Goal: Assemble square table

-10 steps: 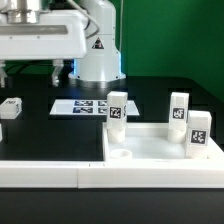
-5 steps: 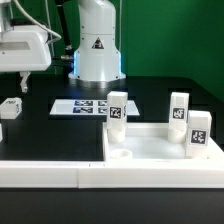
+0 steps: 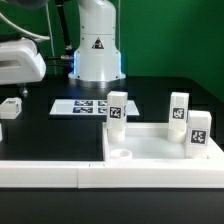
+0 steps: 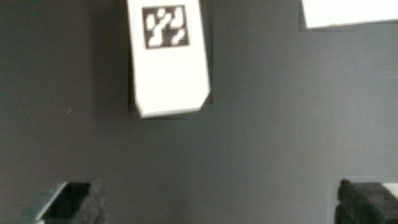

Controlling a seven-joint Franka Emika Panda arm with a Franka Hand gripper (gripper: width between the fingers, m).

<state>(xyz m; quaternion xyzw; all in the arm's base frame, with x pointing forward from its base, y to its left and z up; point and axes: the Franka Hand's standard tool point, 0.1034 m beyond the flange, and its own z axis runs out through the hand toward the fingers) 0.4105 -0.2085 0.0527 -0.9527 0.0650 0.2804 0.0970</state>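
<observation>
Leftward since before, the released pincer (image 4: pixel 217 203) hangs over the loose leg (image 3: pixel 11 107) at the frame's left edge.

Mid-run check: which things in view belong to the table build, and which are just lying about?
Job: large white plastic square slab; three upright white tagged block legs on it; loose white tagged leg; gripper.
Not job: flat white marker board; long white rail.

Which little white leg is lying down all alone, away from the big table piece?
The leg at the exterior view's far left. It lies on the black table, while the other three stand upright on the square slab.
</observation>
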